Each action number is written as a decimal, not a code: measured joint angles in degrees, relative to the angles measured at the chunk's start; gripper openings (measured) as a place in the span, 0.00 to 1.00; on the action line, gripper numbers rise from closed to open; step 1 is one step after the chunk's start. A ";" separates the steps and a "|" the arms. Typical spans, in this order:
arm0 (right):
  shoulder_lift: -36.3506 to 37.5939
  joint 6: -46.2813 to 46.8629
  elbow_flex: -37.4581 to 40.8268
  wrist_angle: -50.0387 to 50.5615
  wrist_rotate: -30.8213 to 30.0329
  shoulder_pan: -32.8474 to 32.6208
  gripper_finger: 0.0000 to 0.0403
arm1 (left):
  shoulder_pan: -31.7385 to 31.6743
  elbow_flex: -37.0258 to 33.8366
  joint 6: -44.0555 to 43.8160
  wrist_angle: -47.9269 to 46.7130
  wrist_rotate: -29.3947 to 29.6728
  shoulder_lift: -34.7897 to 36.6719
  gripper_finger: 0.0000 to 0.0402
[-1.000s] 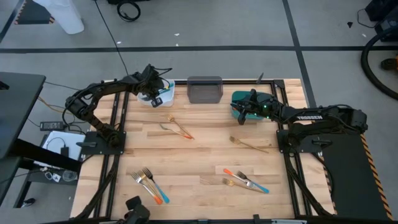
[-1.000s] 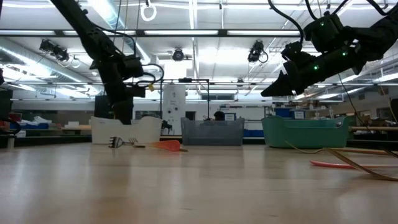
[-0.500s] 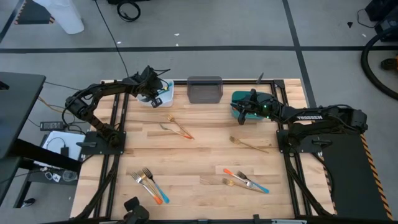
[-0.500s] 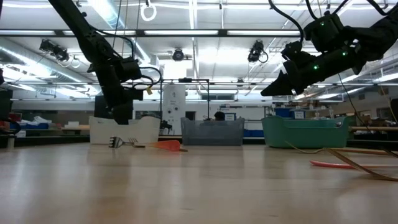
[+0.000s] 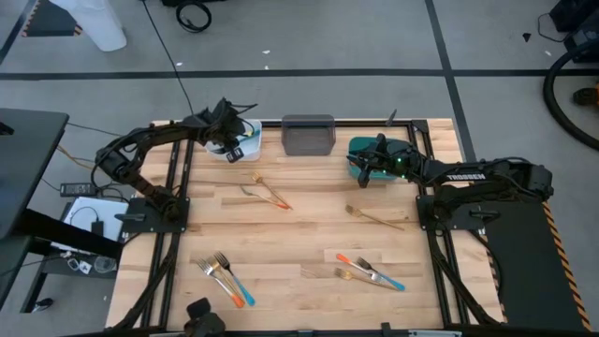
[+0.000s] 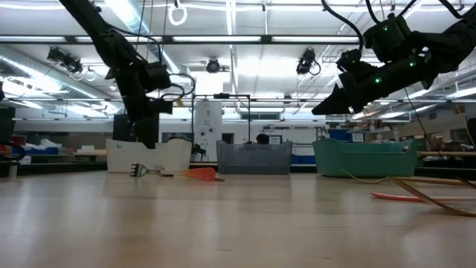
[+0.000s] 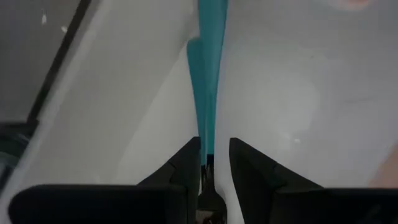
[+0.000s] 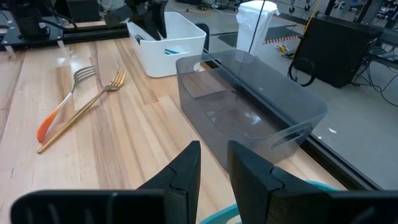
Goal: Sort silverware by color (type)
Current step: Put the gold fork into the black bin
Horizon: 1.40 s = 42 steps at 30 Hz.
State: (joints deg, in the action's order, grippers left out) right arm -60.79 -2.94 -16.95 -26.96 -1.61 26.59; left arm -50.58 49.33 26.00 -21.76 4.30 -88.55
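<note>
Wooden slats span the table (image 5: 309, 234) where forks are being sorted by handle colour. At far left, the left gripper (image 5: 231, 140) hangs in the white bin (image 5: 241, 147), and its fingers (image 7: 186, 163), clamped a second ago, have just begun to part; they stand narrowly apart with a blue-handled fork (image 7: 208, 74) lying between them against the bin's pale wall, so the release looks under way rather than finished, and whether the fork is fully free cannot be told. That would put one blue piece in its place. Next along the back edge sit the grey bin (image 5: 308, 135) and the teal bin (image 5: 370, 150), over which the right gripper (image 5: 360, 168) waits, unchanged, its fingers (image 8: 183, 163) a little apart and holding nothing. Most of the work remains: an orange and a golden fork (image 5: 267, 190) lie side by side near the white bin, a lone golden fork (image 5: 374, 217) rests mid-table, and two mixed clusters, front left (image 5: 225, 276) and front right (image 5: 370, 272), are untouched.
</note>
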 joint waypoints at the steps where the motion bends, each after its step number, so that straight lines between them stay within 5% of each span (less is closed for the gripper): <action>1: 0.01 0.02 0.00 0.02 0.01 -0.01 0.22 | 0.34 0.68 0.15 -0.03 0.12 0.32 0.23; 22: 0.01 0.35 0.01 -0.14 0.20 -0.01 0.22 | 18.71 8.03 18.33 -6.44 1.44 3.47 0.23; 33: 0.01 0.27 0.00 -0.20 0.19 0.00 0.22 | 24.85 8.05 16.64 -8.60 -2.03 3.02 0.23; 42: -0.01 0.37 0.00 -0.42 0.19 -0.01 0.22 | 29.08 8.04 14.12 -12.03 -2.32 -3.88 0.16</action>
State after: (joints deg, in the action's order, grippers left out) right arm -60.80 -2.57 -16.95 -27.38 -1.42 26.58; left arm -21.50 57.37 40.12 -33.79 1.98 -92.43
